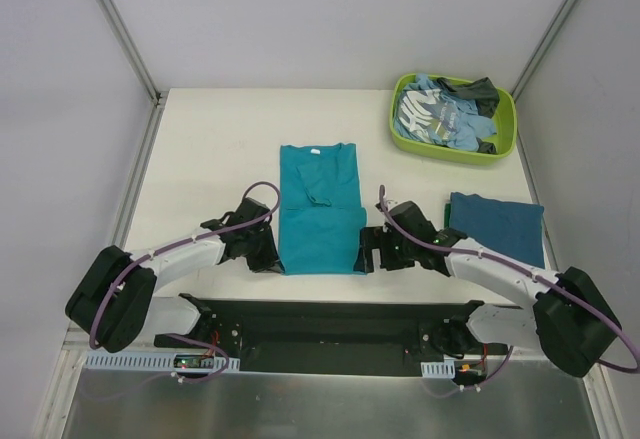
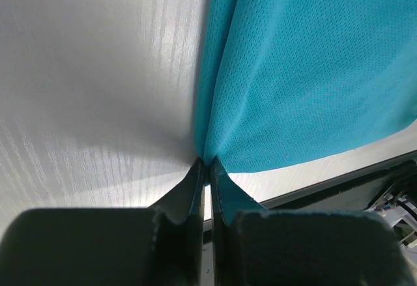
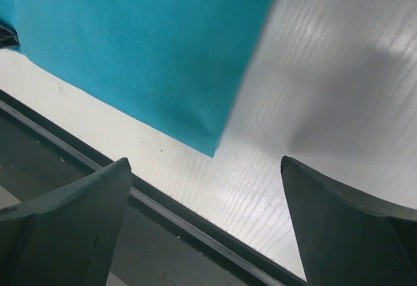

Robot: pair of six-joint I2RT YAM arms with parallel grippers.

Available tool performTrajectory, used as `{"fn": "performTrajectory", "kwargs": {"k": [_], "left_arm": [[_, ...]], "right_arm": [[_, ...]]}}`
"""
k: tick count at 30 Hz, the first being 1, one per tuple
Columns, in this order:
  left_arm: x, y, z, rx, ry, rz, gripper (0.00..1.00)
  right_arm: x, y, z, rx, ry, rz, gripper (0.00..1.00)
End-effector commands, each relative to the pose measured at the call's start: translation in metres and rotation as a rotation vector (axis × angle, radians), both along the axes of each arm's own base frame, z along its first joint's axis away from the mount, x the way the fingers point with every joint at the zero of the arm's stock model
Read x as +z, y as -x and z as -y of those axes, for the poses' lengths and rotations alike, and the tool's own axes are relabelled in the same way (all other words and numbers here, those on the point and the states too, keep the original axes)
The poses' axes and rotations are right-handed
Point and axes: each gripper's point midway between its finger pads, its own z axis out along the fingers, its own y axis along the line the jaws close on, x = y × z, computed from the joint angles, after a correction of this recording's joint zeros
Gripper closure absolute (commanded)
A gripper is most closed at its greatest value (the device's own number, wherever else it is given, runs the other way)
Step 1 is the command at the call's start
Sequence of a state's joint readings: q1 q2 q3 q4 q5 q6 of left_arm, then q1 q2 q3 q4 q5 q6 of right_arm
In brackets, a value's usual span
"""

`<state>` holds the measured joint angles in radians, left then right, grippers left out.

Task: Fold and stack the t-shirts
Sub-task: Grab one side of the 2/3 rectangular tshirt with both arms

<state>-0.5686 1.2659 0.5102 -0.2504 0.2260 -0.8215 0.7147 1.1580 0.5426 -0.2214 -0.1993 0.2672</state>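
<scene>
Left gripper [image 2: 207, 163] pinches the teal t-shirt [image 2: 300, 71] by its corner (right gripper [image 3: 205, 162] gapes empty beside it).

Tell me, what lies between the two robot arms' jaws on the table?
The bright teal t-shirt, laid out on the table; its lower hem spans the gap. The overhead view shows it. Left jaws pinch one corner; right jaws stand open.

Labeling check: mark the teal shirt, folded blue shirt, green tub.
teal shirt [image 1: 318, 229], top view, body centre
folded blue shirt [image 1: 497, 224], top view, top face
green tub [image 1: 440, 152], top view, near rim
</scene>
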Motion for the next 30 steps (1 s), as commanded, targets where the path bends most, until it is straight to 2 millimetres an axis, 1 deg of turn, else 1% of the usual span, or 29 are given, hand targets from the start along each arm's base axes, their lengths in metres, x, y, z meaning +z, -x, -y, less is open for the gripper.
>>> {"fn": "performTrajectory", "kwargs": {"k": [1,2,5,8,10,12,13,14,18,19,21,22,23,26,28,30], "left_arm": [[-0.015,0.006,-0.017,0.015,-0.091,-0.024,1.00],[-0.014,0.006,-0.017,0.013,-0.091,-0.019,1.00],[-0.014,0.005,-0.019,0.024,-0.096,-0.007,1.00],[-0.015,0.006,-0.021,0.033,-0.100,-0.008,1.00],[-0.016,0.006,-0.021,0.037,-0.099,-0.011,1.00],[-0.017,0.007,-0.021,0.037,-0.102,-0.014,1.00],[-0.016,0.006,-0.021,0.039,-0.102,-0.011,1.00],[-0.017,0.007,-0.022,0.039,-0.104,-0.013,1.00],[-0.016,0.005,-0.021,0.041,-0.099,-0.008,1.00],[-0.016,0.005,-0.021,0.042,-0.101,-0.005,1.00],[-0.015,0.005,-0.021,0.040,-0.098,-0.002,1.00],[-0.013,0.004,-0.020,0.038,-0.090,0.005,1.00],[-0.012,0.005,-0.020,0.039,-0.086,0.006,1.00],[-0.002,0.004,-0.017,0.037,-0.051,0.043,1.00],[0.008,0.006,-0.014,0.021,-0.008,0.074,1.00],[0.023,0.008,-0.008,0.002,0.055,0.117,1.00]], "right_arm": [[-0.003,0.003,-0.011,0.070,0.004,0.004,0.03],[-0.005,0.003,-0.013,0.077,0.011,-0.001,0.05],[-0.009,0.007,-0.021,0.116,0.013,-0.030,0.24],[-0.016,0.014,-0.025,0.132,0.024,-0.064,0.33],[-0.020,0.019,-0.027,0.144,0.032,-0.088,0.44],[-0.023,0.024,-0.027,0.154,0.040,-0.105,0.50],[-0.024,0.025,-0.027,0.153,0.046,-0.107,0.50],[-0.024,0.026,-0.026,0.153,0.053,-0.106,0.52],[-0.031,0.024,-0.019,0.137,0.087,-0.088,0.66],[-0.033,0.020,-0.017,0.130,0.103,-0.068,0.72],[-0.037,0.012,-0.013,0.110,0.141,-0.045,0.88],[-0.037,0.009,-0.013,0.108,0.147,-0.033,0.94],[-0.036,0.008,-0.013,0.104,0.147,-0.024,0.99],[-0.020,0.011,-0.016,0.131,0.100,-0.002,0.99],[-0.003,0.019,-0.018,0.170,0.049,0.019,0.99],[0.016,0.029,-0.022,0.216,-0.017,0.022,0.99]]}}
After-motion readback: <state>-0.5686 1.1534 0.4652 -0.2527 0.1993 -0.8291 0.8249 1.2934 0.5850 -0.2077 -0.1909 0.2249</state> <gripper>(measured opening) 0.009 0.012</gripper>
